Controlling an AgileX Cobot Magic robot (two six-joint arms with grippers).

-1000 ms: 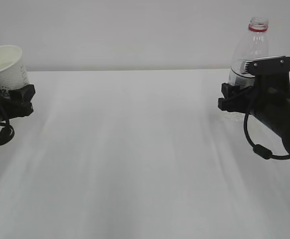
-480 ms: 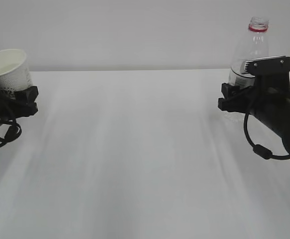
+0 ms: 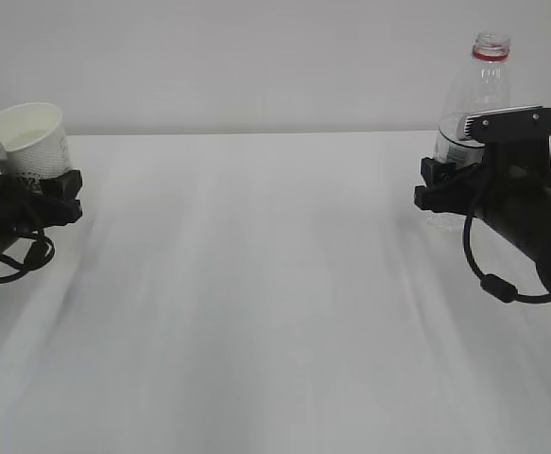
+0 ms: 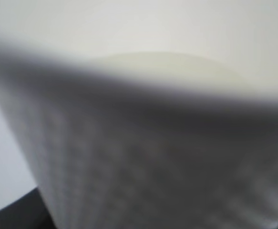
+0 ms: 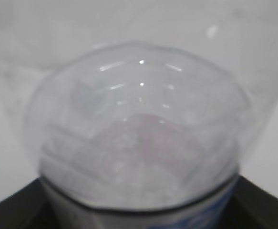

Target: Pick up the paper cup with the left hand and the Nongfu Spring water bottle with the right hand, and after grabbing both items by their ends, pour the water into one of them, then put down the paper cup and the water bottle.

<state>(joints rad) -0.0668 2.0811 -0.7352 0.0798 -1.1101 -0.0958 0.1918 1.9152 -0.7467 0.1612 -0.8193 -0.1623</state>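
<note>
A: Where's the bottle [image 3: 475, 104]?
B: Far right of the table [image 3: 256, 284], upright, uncapped, clamped low down by the right hand [image 3: 450, 183].
A: And the cup [image 3: 31, 140]?
B: Far left, tilted, grasped by the left hand [image 3: 39, 187].

**Obscured and unclear regions**

Left wrist view: cup [image 4: 143, 157] filling the picture, badly blurred, edges cropping its sides and base. In the exterior view, left gripper [image 3: 29, 203] hiding the cup's lower half; logo unreadable. Right gripper [image 3: 464, 180] covering part of the bottle [image 3: 478, 95] label. Right wrist view blurring; water level indeterminable.
</note>
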